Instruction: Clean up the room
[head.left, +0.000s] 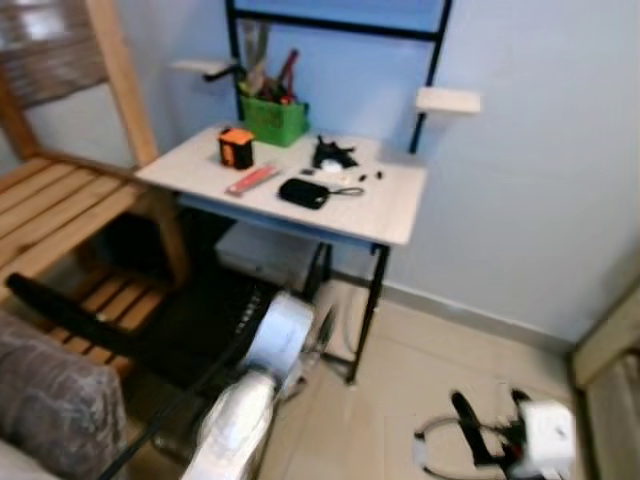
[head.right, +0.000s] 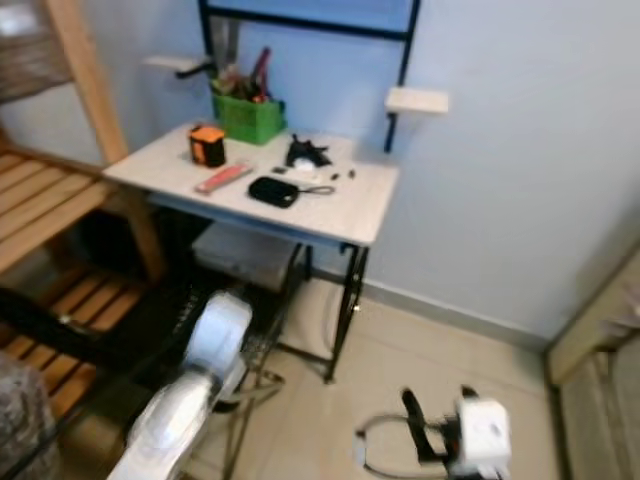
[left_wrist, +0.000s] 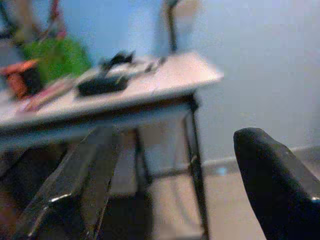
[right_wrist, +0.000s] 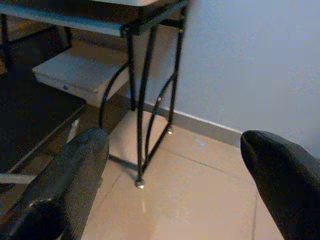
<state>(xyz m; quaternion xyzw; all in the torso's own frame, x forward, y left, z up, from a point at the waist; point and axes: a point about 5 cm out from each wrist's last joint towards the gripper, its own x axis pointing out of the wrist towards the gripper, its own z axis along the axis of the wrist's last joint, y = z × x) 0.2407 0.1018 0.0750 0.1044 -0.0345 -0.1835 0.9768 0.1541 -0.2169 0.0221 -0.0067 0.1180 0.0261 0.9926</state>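
Note:
A small white desk (head.left: 395, 210) stands against the blue wall. It carries a green basket (head.left: 272, 118) of tools, an orange and black box (head.left: 236, 146), a flat red item (head.left: 252, 179), a black pouch (head.left: 304, 193) and a black tangled item (head.left: 331, 153). My left arm (head.left: 262, 375) reaches forward below the desk's front edge. In the left wrist view, my left gripper (left_wrist: 175, 200) is open and faces the desk, nothing between its fingers. My right gripper (head.left: 476, 430) hangs low over the floor at the right. It shows open and empty in the right wrist view (right_wrist: 175, 200).
A wooden slatted frame (head.left: 60, 205) stands left of the desk, with a dark chair (head.left: 170, 335) in front. A grey cushion (head.left: 50, 400) lies at the bottom left. A white drawer unit (right_wrist: 80, 72) sits under the desk. The tiled floor (head.left: 420, 370) stretches to the right, bounded by beige furniture (head.left: 610, 350).

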